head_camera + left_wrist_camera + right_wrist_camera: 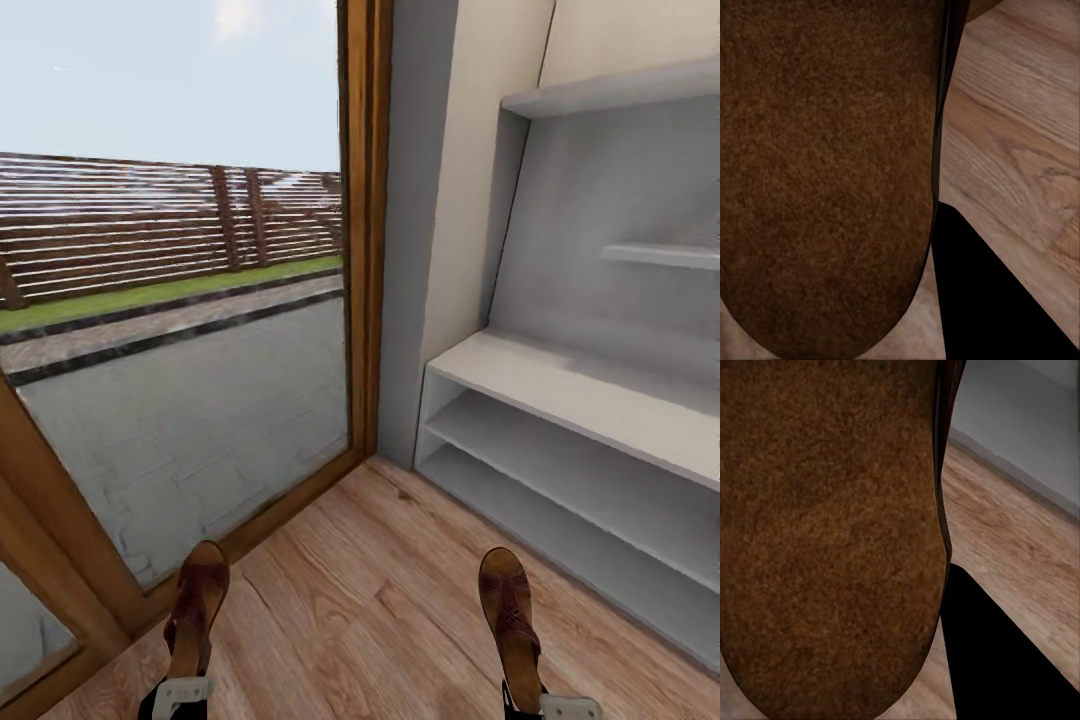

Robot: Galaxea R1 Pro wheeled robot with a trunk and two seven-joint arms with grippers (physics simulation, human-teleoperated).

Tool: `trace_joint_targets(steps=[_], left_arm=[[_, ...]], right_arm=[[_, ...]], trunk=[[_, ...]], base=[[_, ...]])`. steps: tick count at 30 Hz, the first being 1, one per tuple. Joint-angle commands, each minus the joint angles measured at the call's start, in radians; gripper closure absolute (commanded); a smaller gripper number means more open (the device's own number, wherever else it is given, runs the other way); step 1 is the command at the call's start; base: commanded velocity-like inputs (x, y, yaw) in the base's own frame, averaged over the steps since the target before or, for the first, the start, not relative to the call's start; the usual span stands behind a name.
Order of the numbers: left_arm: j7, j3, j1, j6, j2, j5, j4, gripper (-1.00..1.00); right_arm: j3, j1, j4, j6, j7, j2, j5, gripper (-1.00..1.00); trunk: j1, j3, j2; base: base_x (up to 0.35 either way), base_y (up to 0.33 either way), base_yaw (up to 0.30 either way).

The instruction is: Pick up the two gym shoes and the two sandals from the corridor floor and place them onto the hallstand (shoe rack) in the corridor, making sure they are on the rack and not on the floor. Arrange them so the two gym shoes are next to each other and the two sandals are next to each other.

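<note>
Two brown sandals are held up over the corridor floor (380,600). The left sandal (197,605) rises from my left gripper (178,692), which is shut on its heel end at the bottom edge of the head view. The right sandal (510,615) is gripped the same way by my right gripper (545,705). Each wrist view shows a sandal's rough brown sole close up: the left one (825,172) and the right one (832,532). The pale grey hallstand (590,400) stands ahead on the right, its bench and tiers bare where they are in view. The gym shoes are out of view.
A tall glass door with a wooden frame (365,230) fills the left side, showing a paved yard and fence outside. A grey wall strip (415,200) separates it from the hallstand. Stepped shelves (620,95) hang above the bench.
</note>
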Motion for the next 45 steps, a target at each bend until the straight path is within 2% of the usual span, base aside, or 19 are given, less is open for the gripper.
trace_joint_targets(steps=[1,9,30,45], left_arm=[[-0.008,0.009,-0.001,-0.002,-0.001,-0.006,0.0,1.0],[-0.008,0.009,-0.001,-0.002,-0.001,-0.006,0.0,1.0],[-0.008,0.01,-0.001,-0.002,-0.001,-0.006,0.0,1.0],[-0.008,0.01,-0.001,-0.002,0.0,-0.004,0.0,1.0]], right_arm=[[0.009,-0.001,0.0,-0.003,-0.006,-0.001,-0.008,1.0],[0.009,-0.001,0.0,-0.003,-0.006,-0.001,-0.008,1.0],[0.009,-0.001,0.0,-0.003,-0.006,-0.001,-0.008,1.0],[0.009,-0.001,0.0,-0.003,-0.006,-0.001,-0.009,1.0]], trunk=[[0.0,-0.001,0.0],[0.0,-0.001,0.0],[0.0,-0.001,0.0],[0.0,-0.001,0.0]], base=[[0.186,0.289,-0.265],[0.148,0.229,-0.265],[0.012,0.014,-0.265],[0.123,0.27,-0.265]])
